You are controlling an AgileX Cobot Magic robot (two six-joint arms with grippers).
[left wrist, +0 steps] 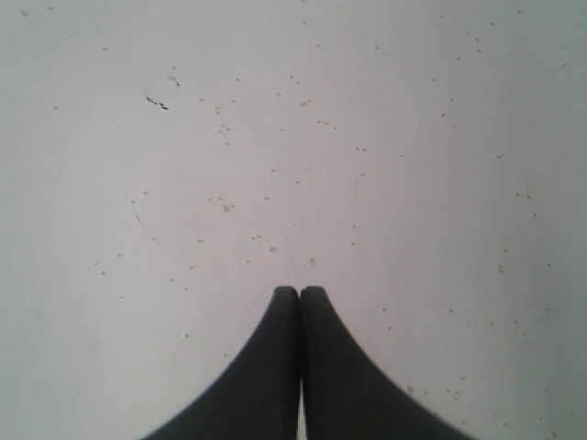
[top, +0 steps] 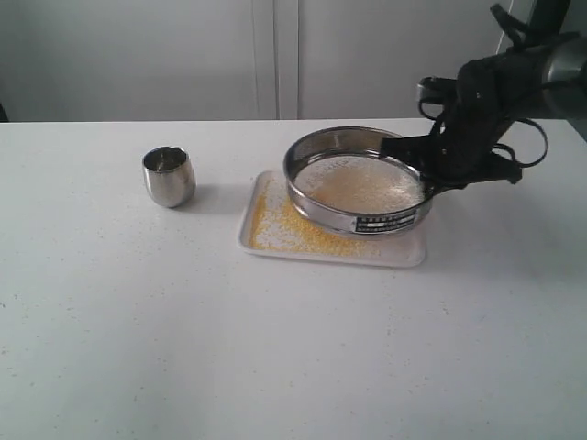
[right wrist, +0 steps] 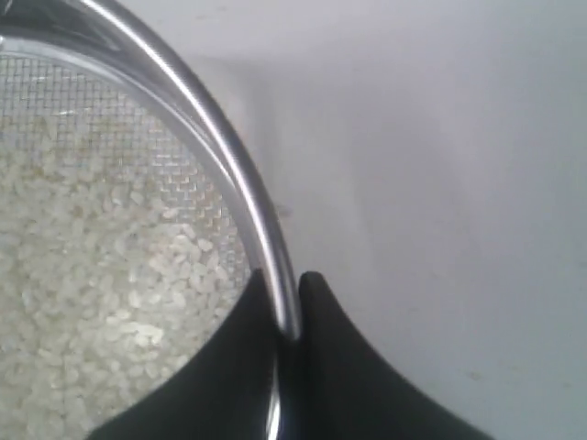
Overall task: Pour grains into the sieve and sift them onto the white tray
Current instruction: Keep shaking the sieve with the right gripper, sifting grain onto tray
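The round steel sieve (top: 358, 188) hangs tilted just over the white tray (top: 404, 253). My right gripper (top: 433, 174) is shut on its right rim (right wrist: 240, 174), one finger inside the wall and one outside. Whitish rice-like grains (right wrist: 83, 275) lie on the mesh. Fine yellow grains (top: 284, 229) cover the tray's left part. In the left wrist view my left gripper (left wrist: 300, 291) is shut and empty over bare tabletop; it does not show in the exterior view.
A small steel cup (top: 169, 176) stands upright on the white table (top: 275, 348), left of the tray. Stray granules (left wrist: 225, 206) dot the tabletop under the left gripper. A grey wall runs behind the table.
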